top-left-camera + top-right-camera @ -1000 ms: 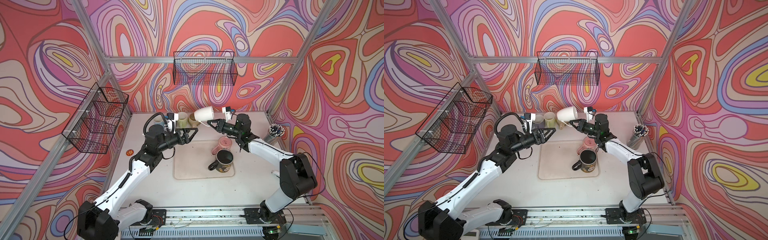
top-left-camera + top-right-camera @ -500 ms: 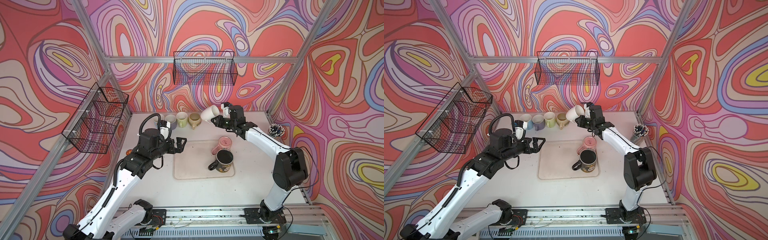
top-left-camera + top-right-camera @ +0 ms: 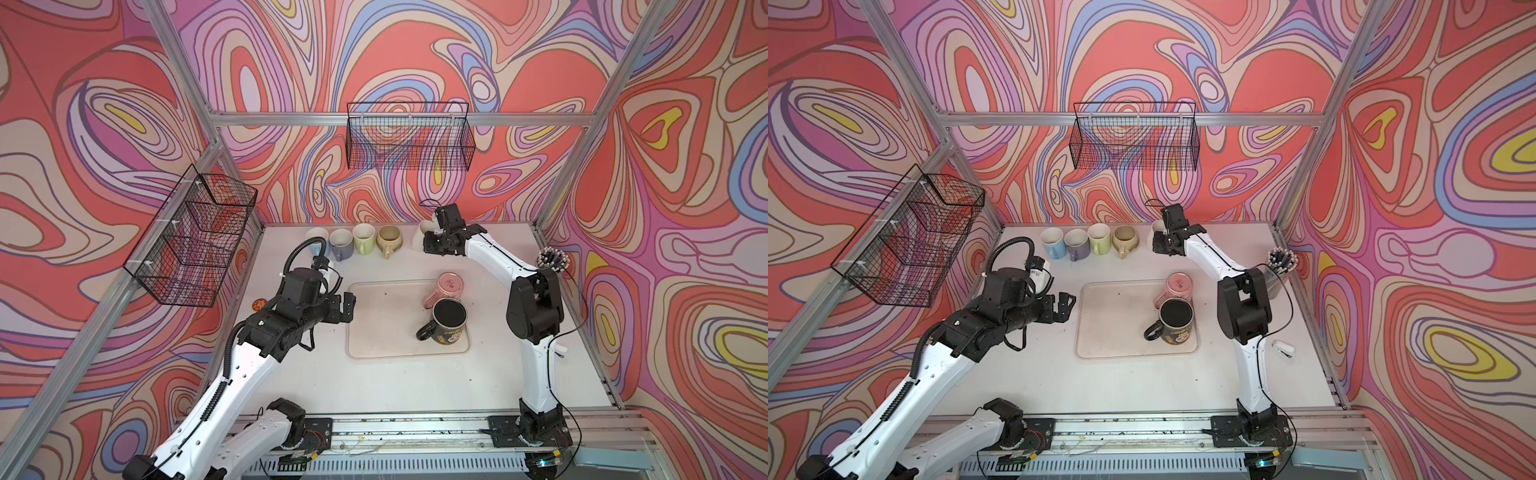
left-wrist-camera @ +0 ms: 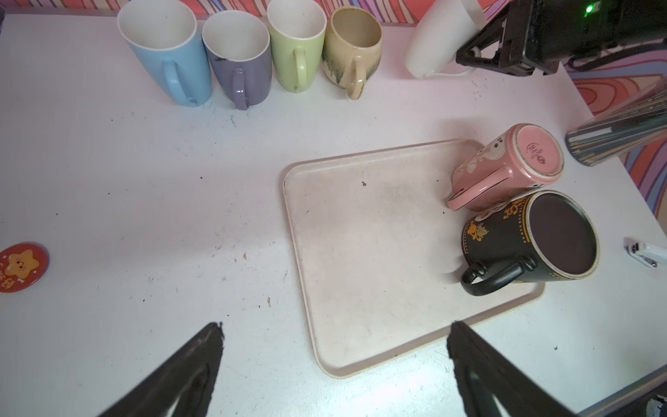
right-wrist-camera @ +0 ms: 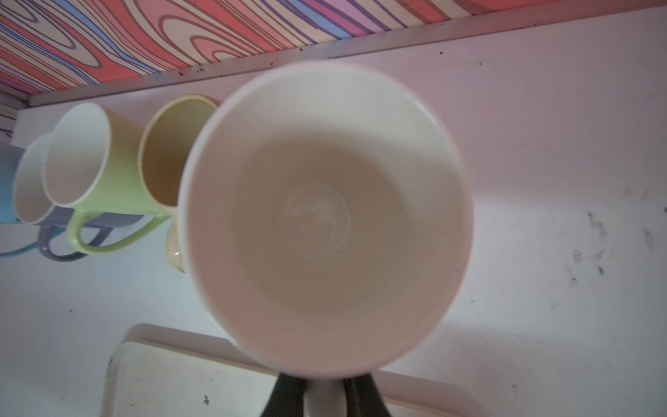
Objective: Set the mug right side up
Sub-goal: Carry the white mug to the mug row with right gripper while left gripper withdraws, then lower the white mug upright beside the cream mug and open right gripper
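I see my right gripper in the upper middle of both top views, close to the back wall. Its jaws are almost shut and pinch the handle of the plain white ceramic mug. This mug has its open mouth up, and my right wrist view looks straight down into it. It sits just right of a row of four mugs at the back of the flat white table: a light blue mug, a purple mug, a pale green mug and a round tan mug. I cannot tell if its bottom touches the table. My left gripper hangs in the middle left of the top views, just left of the flat cream plastic tray. Its jaws are wide open and hold nothing. On the right side of the tray a pink mug is upside down with its bottom showing, and it stands just behind a black mug with gold marks, which stands mouth up.
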Tool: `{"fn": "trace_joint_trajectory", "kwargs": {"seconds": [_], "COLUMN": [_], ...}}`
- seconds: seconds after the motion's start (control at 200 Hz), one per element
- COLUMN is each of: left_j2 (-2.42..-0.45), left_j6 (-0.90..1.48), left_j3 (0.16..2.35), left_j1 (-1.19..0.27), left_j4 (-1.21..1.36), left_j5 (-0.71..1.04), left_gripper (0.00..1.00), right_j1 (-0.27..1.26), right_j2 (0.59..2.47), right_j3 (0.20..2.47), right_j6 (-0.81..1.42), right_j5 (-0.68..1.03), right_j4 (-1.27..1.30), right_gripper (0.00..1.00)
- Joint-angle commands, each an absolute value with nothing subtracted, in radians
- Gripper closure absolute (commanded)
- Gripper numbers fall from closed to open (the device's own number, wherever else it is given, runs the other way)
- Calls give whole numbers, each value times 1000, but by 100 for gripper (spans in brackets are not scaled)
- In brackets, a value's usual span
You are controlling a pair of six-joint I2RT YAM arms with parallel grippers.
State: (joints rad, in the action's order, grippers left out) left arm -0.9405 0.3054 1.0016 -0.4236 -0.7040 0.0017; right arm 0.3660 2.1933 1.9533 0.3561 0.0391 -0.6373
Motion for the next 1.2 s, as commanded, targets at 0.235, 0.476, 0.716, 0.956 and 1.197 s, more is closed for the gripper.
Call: {"fn": "trace_joint_trajectory", "kwargs": {"seconds": [0.235, 0.476, 0.716, 0.956, 1.197], "left_j2": [-957, -971, -971, -969, -962], "left_j6": [296, 298, 298, 293, 271], "left_j3": [975, 976, 976, 977, 973], "left_j1": [-420, -420, -420, -420, -420], "left_j4": [-723, -720, -719, -720, -719], "left_j5": [24, 44, 47, 47, 91], "left_gripper": [0, 0, 0, 0, 0], "right_j1": [397, 404, 419, 425, 428], "right_j2": [2403, 2479, 2534, 2559, 2568], "right_j3": [2271, 2364, 2437, 2454, 2458], "right_j6": [266, 243, 211, 205, 207], "right_j5": [-135, -136, -134, -117, -107], "right_j4": [-804, -830, -848, -838, -836], "right_gripper": [100, 100, 100, 100, 82]}}
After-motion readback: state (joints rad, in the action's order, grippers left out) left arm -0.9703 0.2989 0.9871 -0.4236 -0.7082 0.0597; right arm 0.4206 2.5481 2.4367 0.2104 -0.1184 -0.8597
